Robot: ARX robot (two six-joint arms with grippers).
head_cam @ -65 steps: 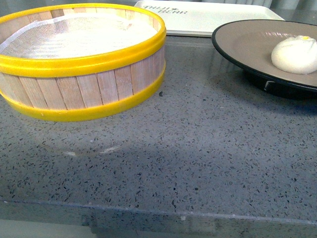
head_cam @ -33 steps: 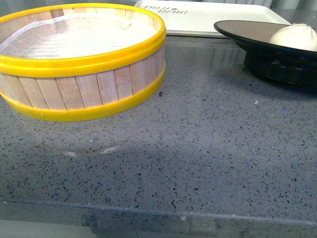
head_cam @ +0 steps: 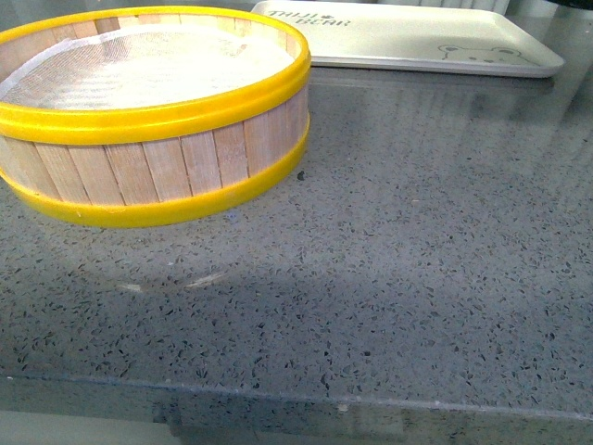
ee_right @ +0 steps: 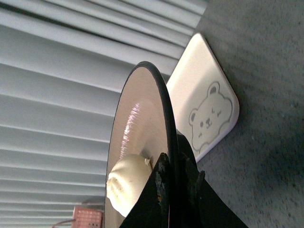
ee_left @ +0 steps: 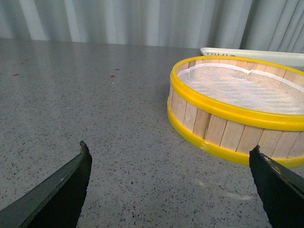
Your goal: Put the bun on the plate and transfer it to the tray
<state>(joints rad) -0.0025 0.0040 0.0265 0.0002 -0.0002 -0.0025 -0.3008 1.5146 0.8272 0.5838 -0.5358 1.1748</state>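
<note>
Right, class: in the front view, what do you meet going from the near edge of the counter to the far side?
Grey speckled stone counter → round wooden steamer basket with yellow rims → flat white rectangular plastic tray with a bear print.

Left gripper (ee_left: 170,150) is spread wide and empty. Its two dark, pointed fingers (ee_left: 57,190) sit far apart, tips aimed forward just above the counter. Right gripper (ee_right: 175,173) is clamped tight, its dark fingers pinching the black rim of the plate (ee_right: 137,123), one finger on each face.
</note>
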